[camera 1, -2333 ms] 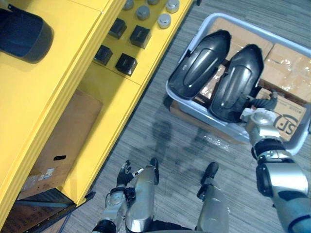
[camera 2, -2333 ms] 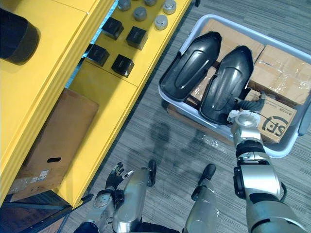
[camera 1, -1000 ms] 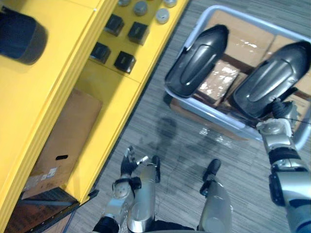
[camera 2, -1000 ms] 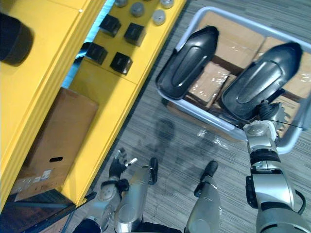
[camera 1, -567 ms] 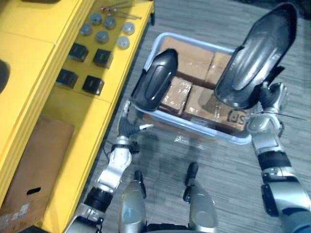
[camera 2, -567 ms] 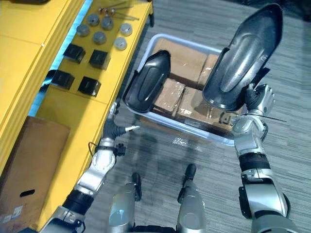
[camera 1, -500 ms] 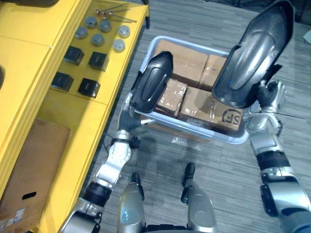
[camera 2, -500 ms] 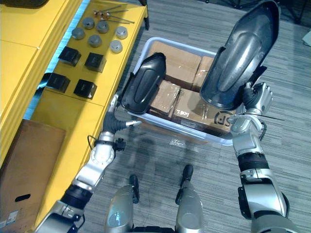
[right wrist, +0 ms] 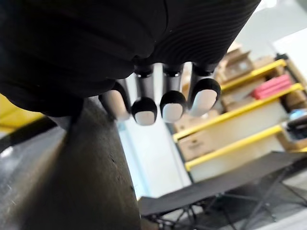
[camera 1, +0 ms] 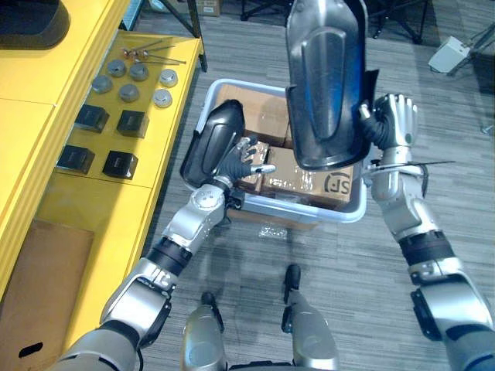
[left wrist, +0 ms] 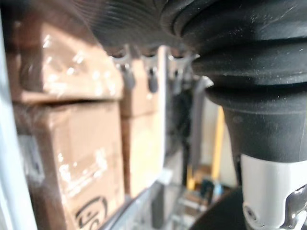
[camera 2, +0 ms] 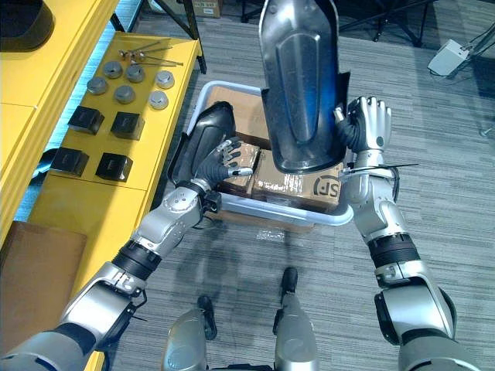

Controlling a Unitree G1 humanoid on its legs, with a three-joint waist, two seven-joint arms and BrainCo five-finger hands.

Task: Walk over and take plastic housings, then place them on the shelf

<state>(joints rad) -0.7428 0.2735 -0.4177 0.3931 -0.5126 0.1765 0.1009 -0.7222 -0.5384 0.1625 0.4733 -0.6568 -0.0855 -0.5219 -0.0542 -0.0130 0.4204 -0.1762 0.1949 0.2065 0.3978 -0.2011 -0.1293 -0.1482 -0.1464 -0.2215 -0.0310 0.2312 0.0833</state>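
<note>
A dark glossy plastic housing [camera 1: 325, 77] stands upright in the air above the bin, and my right hand [camera 1: 392, 124] is shut on its right edge. In the right wrist view my fingers [right wrist: 144, 110] show past the housing's dark edge. A second housing [camera 1: 215, 147] leans in the left end of the pale bin [camera 1: 352, 210]. My left hand [camera 1: 246, 160] is open over the cardboard boxes, right beside that second housing. I cannot tell if it touches it.
Taped cardboard boxes [left wrist: 72, 143] fill the bin. On the left a yellow shelf [camera 1: 46, 116] carries black blocks [camera 1: 120, 164], grey discs [camera 1: 130, 93] and, at its top corner, a dark housing [camera 1: 27, 19]. A brown carton [camera 1: 35, 309] sits under it. Grey carpet lies around the bin.
My right hand has swung the housing higher and upright over the bin. My left hand has risen from the bin's near rim to the second housing. The camera has shifted.
</note>
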